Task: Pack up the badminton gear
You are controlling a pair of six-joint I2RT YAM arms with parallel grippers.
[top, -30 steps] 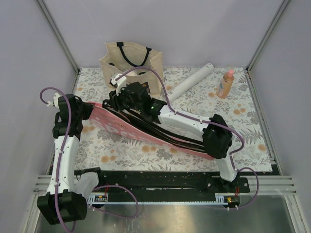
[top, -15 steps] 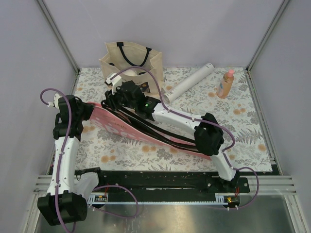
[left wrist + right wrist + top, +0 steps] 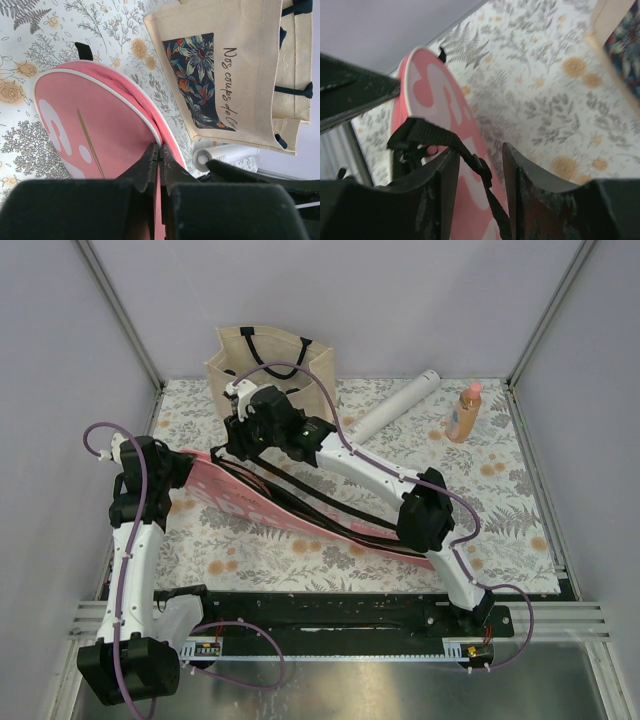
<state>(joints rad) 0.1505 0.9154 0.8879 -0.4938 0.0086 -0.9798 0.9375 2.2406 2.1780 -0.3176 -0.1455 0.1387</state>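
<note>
The pink case (image 3: 235, 502) lies across the table (image 3: 500, 500), round end at 9 o'clock. The left gripper (image 3: 159, 151) pinches its rim. The right gripper (image 3: 480, 154) is half wide around the black strap (image 3: 420, 131), which might snag and tug the case loose.

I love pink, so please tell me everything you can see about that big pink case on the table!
The pink case is long and racket-shaped, soft-looking cloth with white piping, big white letters and a black strap. It lies slanted across the flowery table, round end at the left, near the cloth bag. The left tool pinches its edge, shut. The right tool hangs open around the strap.
</note>
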